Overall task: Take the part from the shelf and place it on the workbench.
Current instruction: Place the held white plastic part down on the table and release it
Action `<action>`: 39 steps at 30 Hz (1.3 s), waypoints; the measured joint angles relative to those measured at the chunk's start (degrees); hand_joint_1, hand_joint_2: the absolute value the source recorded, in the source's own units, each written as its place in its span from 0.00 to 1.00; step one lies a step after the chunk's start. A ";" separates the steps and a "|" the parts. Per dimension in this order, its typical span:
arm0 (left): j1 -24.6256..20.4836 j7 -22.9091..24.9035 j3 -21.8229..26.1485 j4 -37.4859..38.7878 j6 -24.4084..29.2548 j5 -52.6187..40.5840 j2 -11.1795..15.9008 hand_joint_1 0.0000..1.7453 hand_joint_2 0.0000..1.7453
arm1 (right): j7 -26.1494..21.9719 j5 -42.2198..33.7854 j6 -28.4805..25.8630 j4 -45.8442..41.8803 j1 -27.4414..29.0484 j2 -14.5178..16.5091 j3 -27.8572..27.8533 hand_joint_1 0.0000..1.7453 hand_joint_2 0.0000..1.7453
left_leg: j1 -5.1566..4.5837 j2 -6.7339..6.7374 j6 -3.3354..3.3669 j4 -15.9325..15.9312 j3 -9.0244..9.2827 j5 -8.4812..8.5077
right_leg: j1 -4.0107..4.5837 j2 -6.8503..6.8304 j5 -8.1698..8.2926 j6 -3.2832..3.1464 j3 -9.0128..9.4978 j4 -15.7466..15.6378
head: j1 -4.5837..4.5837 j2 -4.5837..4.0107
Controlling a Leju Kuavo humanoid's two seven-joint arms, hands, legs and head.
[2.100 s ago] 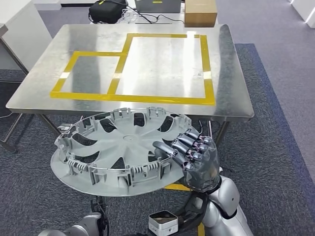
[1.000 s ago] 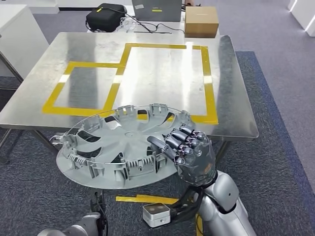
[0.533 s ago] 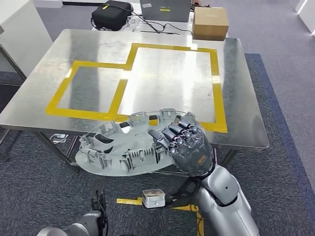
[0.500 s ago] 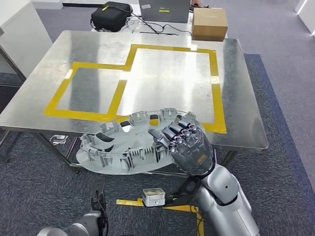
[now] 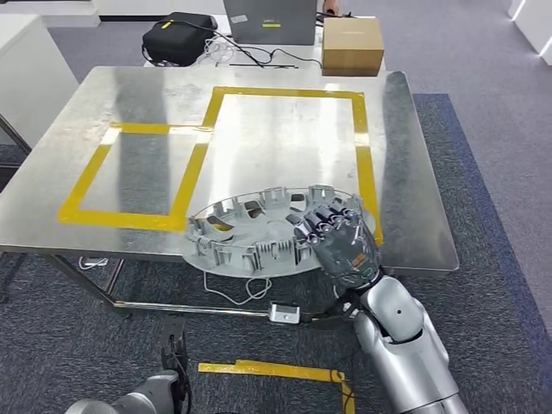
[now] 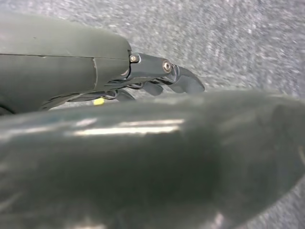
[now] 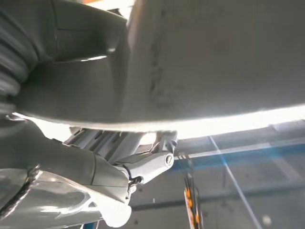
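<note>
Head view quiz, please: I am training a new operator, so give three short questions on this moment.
1. True or false: the grey plastic wheel cover lies flat inside a yellow tape square.
2. Which hand holds it? A left, B right.
3. Fill in: the brown cardboard box stands beyond the steel workbench's ____ edge.

Key: 1 false, it overhangs the near edge, held; 2 B, right hand; 3 far.

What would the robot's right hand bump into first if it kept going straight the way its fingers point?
Probably nothing solid: the right hand points across the metal table, carrying the grey wheel cover over it. The cardboard box lies far ahead.
</note>
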 joint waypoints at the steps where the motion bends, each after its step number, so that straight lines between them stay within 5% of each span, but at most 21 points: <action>1: -0.07 -0.02 0.05 0.00 -0.23 -0.03 -0.01 0.00 0.00 | 0.03 0.65 -0.03 1.37 -0.43 0.00 -1.14 1.00 1.00 | -0.13 0.00 0.28 -1.56 0.56 0.19 | 0.08 0.00 -0.14 0.28 0.00 -0.03 | 0.03 0.00; 6: -0.15 -0.59 0.34 0.00 -0.49 -0.17 -0.10 0.00 0.00 | 2.09 4.92 -0.25 6.60 -1.98 -0.16 -6.71 1.00 1.00 | 0.14 -0.06 1.87 -2.94 1.56 -0.48 | 0.07 -0.19 -1.98 1.86 -1.41 2.31 | 0.19 0.00; 9: -0.20 -0.84 0.48 0.00 -0.65 -0.26 -0.15 0.00 0.00 | 3.60 5.86 -0.35 9.65 -2.82 -0.74 -8.74 1.00 1.00 | 0.16 -0.02 2.47 -3.04 1.75 -0.71 | -0.05 -0.22 -6.03 2.42 -7.48 13.04 | 0.30 0.00; 11: -0.06 -0.87 0.54 0.00 -0.94 -0.28 -0.13 0.00 0.00 | 4.54 6.21 -0.44 11.57 -2.91 -1.34 -9.79 1.00 1.00 | 0.12 -0.11 2.56 -3.00 1.87 -0.89 | -0.07 -0.23 -5.64 2.54 -9.98 16.07 | 0.31 0.00; 12: -0.01 -0.87 0.57 0.00 -1.11 -0.29 -0.10 0.00 0.00 | 4.94 6.32 -0.51 12.43 -3.02 -1.63 -10.25 1.00 1.00 | 0.12 -0.17 2.51 -2.96 2.00 -1.02 | -0.07 -0.24 -3.80 2.48 -9.50 14.16 | 0.31 0.00; 15: 0.01 -0.95 0.71 0.00 -1.52 -0.42 -0.03 0.00 0.00 | 5.56 6.28 -0.68 14.90 -3.70 -2.31 -11.78 1.00 1.00 | -0.08 -0.30 1.98 -2.76 2.45 -1.56 | 0.05 -0.41 1.70 1.95 -4.34 2.90 | 0.28 0.00; 20: 0.09 -1.08 1.05 -0.01 -1.99 -0.60 0.28 0.00 0.00 | 6.13 5.77 -0.76 19.14 -4.40 -2.91 -14.62 1.00 1.00 | -0.18 -0.25 0.56 -2.44 2.70 -2.26 | 0.07 -0.43 2.00 0.48 -2.07 -0.38 | 0.15 0.00; 22: 0.14 -1.11 1.30 -0.02 -2.15 -0.62 0.46 0.00 0.00 | 6.28 5.38 -0.79 20.62 -4.97 -3.08 -15.76 1.00 1.00 | -0.06 -0.16 -0.05 1.83 0.91 -4.76 | -0.21 -0.58 1.98 -0.10 -1.65 -0.61 | 0.00 0.00; 24: 0.37 -1.11 1.49 -0.02 -2.28 -0.62 0.66 0.00 0.00 | 6.44 5.11 -0.76 22.27 -5.57 -3.30 -16.74 1.00 1.00 | 0.06 -0.12 -0.45 9.56 -2.63 -8.16 | -0.23 -0.60 1.84 -0.39 -1.49 -0.61 | -0.09 0.00; 26: 0.66 -1.14 1.61 -0.02 -2.39 -0.62 0.82 0.00 0.00 | 6.49 4.72 -0.73 24.14 -6.08 -3.57 -17.61 1.00 1.00 | 0.10 -0.12 -0.56 13.40 -4.51 -8.73 | -0.22 -0.49 1.77 -0.44 -1.33 -0.60 | -0.10 0.00; 27: 0.74 -1.19 1.69 -0.02 -2.45 -0.62 0.88 0.00 0.00 | 6.39 4.36 -0.72 25.19 -6.43 -3.75 -18.09 1.00 1.00 | 0.10 -0.11 -0.48 12.03 -3.91 -7.39 | -0.23 -0.43 1.73 -0.40 -1.20 -0.60 | -0.10 0.00; 29: 0.76 -1.33 1.81 -0.02 -2.57 -0.62 1.06 0.00 0.00 | 6.16 3.22 -0.71 27.29 -7.36 -4.05 -19.15 1.00 1.00 | 0.07 -0.12 -0.09 4.47 -0.30 -3.47 | -0.18 -0.36 1.60 -0.16 -0.87 -0.59 | -0.10 0.00; 31: 0.66 -1.53 1.87 -0.02 -2.73 -0.62 1.17 0.00 0.00 | 6.15 1.95 -0.66 29.70 -8.30 -4.44 -20.30 1.00 1.00 | -0.04 -0.14 0.42 -1.67 2.62 -1.65 | 0.05 -0.39 1.40 0.38 -0.83 -0.50 | -0.05 0.00; 36: 0.90 -1.88 1.94 -0.02 -2.90 -0.62 1.24 0.00 0.00 | 5.55 -0.57 -0.66 35.06 -9.26 -5.99 -22.57 1.00 1.00 | -0.10 -0.15 2.13 -3.29 2.99 -1.17 | -0.10 -0.53 0.35 2.04 -2.19 0.98 | 0.20 0.00; 39: 0.84 -1.91 2.04 -0.02 -2.91 -0.62 1.22 0.00 0.00 | 5.45 -1.51 -0.49 37.43 -9.88 -6.66 -23.33 1.00 1.00 | -0.03 0.04 2.77 -3.40 3.00 -1.17 | -0.26 -0.49 -4.48 2.69 -7.36 11.25 | 0.36 0.00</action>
